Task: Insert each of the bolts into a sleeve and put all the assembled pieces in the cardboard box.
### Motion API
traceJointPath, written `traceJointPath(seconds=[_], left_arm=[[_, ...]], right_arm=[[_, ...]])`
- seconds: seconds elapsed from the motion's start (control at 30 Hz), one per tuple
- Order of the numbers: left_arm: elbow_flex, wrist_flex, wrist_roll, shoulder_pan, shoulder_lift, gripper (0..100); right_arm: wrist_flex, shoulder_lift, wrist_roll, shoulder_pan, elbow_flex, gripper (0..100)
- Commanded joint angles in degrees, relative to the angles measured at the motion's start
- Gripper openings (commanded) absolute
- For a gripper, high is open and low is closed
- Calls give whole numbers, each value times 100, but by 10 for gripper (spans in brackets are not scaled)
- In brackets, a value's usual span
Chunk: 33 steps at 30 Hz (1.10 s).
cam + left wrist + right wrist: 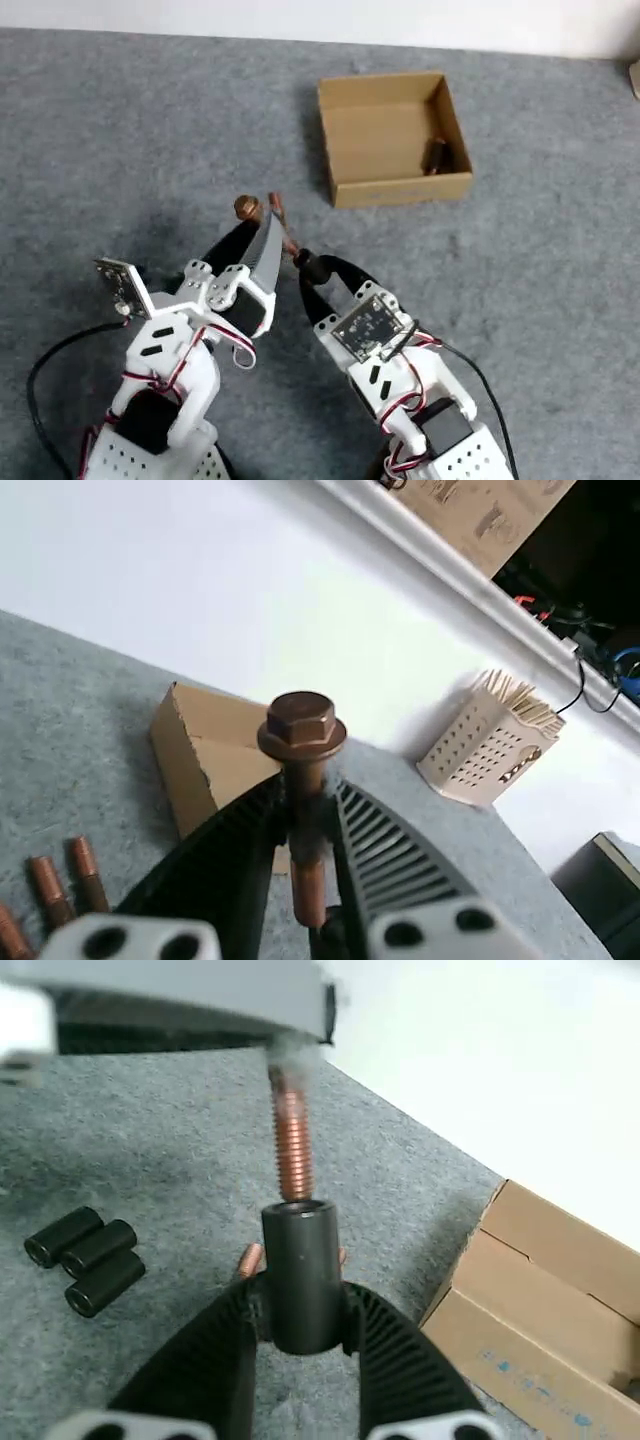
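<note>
My left gripper (305, 805) (257, 225) is shut on a copper bolt (303, 780) (247, 208), gripping its shaft below the hex head. My right gripper (300, 1305) (305, 268) is shut on a black sleeve (300, 1275) (304, 263), held upright. In the right wrist view the bolt's threaded end (292, 1150) points down and its tip meets the sleeve's open mouth. The cardboard box (400, 185) (540, 1300) (205, 750) stands farther back on the right, with one dark assembled piece (435, 155) inside it.
Three loose black sleeves (85, 1260) lie together on the grey mat. Loose copper bolts (65, 880) (278, 212) lie on the mat under and between the grippers, partly hidden. A perforated beige holder (490, 745) stands on the mat near its far edge.
</note>
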Motion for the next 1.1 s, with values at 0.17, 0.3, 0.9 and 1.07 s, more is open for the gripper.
traceJointPath(seconds=[0.17, 0.3, 0.9, 1.07], left_arm=[[-92, -202, 9, 207, -22, 4], [-330, 246, 18, 277, -22, 4], [-585, 1503, -9, 813, -22, 4], [-453, 1855, -26, 840, -13, 4]], right_arm=[[-215, -92, -35, -136, -22, 5], [-215, -92, -35, -136, -22, 5], [-215, -92, -44, -22, -57, 5], [-215, -92, -62, -13, -57, 5]])
